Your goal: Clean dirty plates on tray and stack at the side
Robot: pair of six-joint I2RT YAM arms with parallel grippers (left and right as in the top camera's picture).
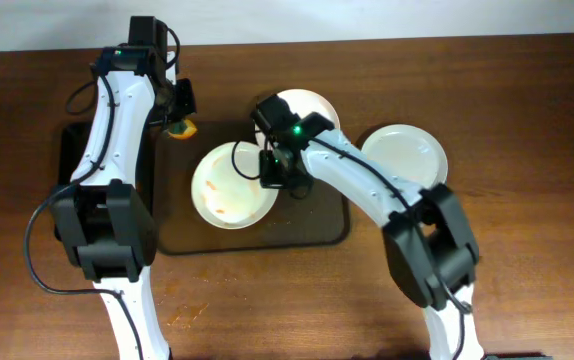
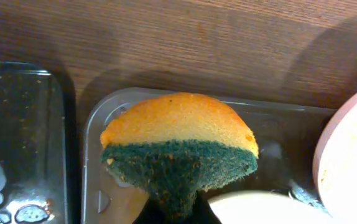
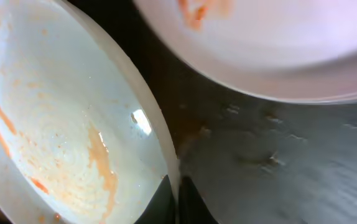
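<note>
A dirty white plate (image 1: 229, 186) with orange smears lies on the dark tray (image 1: 257, 238). My right gripper (image 1: 275, 172) is shut on its right rim; in the right wrist view the fingers (image 3: 178, 196) pinch the rim of the plate (image 3: 54, 130). A second plate (image 1: 305, 106) sits at the tray's back edge and shows smeared in the right wrist view (image 3: 259, 37). My left gripper (image 1: 179, 112) is shut on an orange and green sponge (image 2: 178, 143) over the tray's back left corner. A clean plate (image 1: 407, 155) lies on the table right of the tray.
A dark wet bin (image 2: 13, 149) stands left of the tray. The wooden table (image 1: 527, 120) extends to the right and behind.
</note>
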